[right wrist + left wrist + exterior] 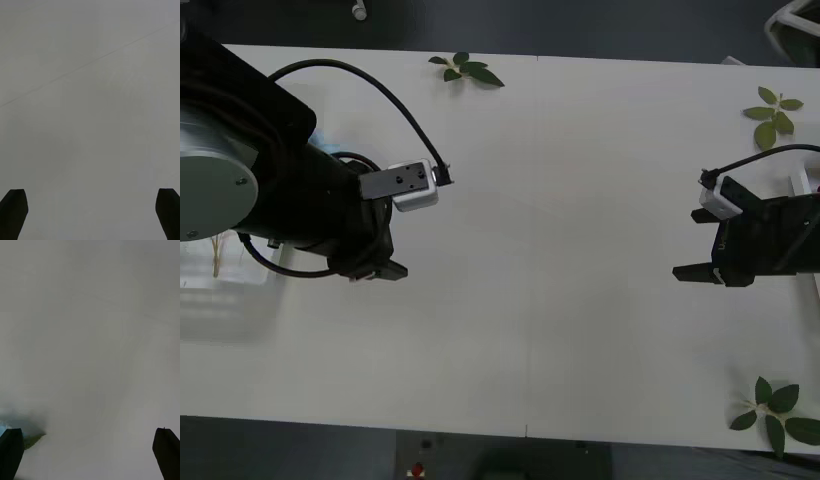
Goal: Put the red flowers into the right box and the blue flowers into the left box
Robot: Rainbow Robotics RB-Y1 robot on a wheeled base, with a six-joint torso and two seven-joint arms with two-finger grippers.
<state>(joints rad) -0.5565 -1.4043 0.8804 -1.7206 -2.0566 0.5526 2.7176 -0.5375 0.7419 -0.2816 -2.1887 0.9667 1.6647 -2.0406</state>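
From my remote station I see a wide white table [540, 200] carrying three loose green leaf sprigs, at its far edge [467, 70], far right [774, 112] and near right corner [778, 412], and a translucent white plastic tray [225, 285] at left.

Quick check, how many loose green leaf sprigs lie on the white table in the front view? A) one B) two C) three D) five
C: one leaf sprig lies at the table's far edge, a second sprig at the far right, and a third sprig at the near right corner.
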